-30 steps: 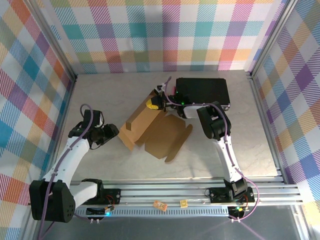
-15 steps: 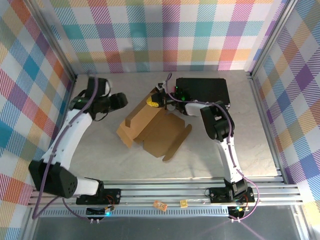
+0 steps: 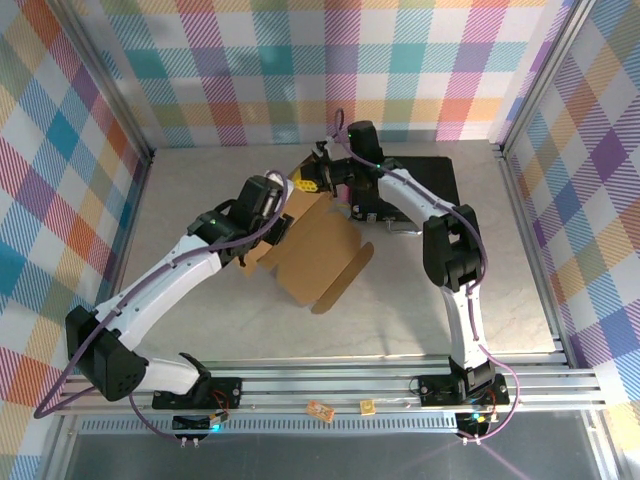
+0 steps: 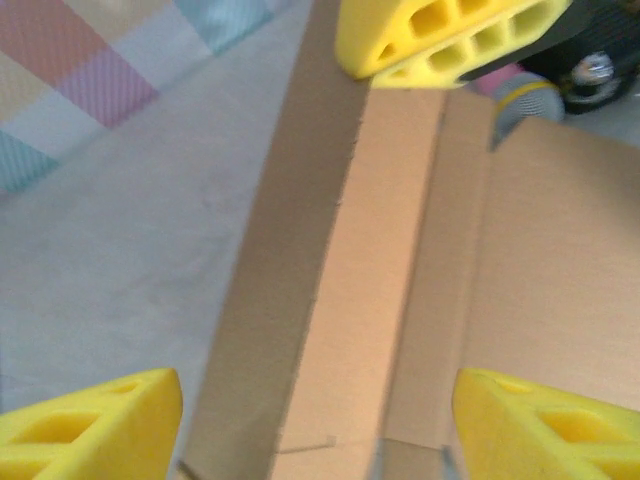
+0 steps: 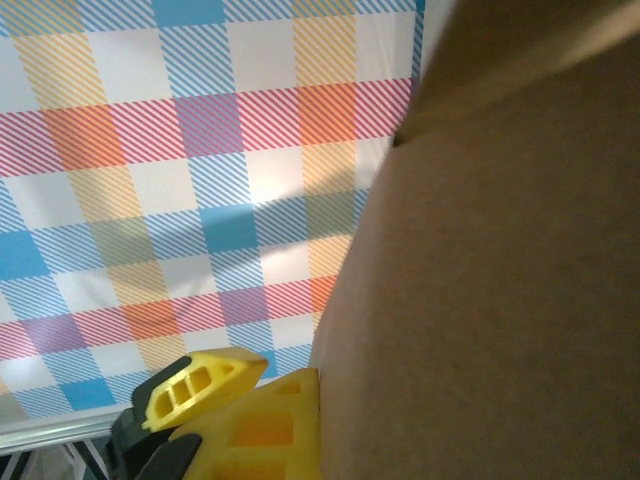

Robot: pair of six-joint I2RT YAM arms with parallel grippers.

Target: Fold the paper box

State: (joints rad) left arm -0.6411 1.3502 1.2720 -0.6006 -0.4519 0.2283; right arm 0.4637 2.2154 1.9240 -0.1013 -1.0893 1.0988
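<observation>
The paper box is seen near the middle of the desk, partly folded. Its broad brown panel is spread out toward the near side, a narrow tabbed flap is found along its near right edge, and its far left side is raised off the surface. The far corner of the box is gripped by the right tool, whose yellow fingers are pressed together on the cardboard edge. In the right wrist view the same fingers are seen at the bottom of the frame, tight against the brown sheet, with the plaid wall behind. The right arm is arched over from the right side and passes above the black case, which is set on the desk at the far right, just beside the box.

The left tool is held over the left side of the box with its fingers spread apart. In the left wrist view a long folded strip of the box is framed between the two yellow fingertips, and neither fingertip is seen touching it. The strip is stretched from the left tool toward the right tool at its far end. Whether the underside of the left tool is resting on the cardboard cannot be told from above
</observation>
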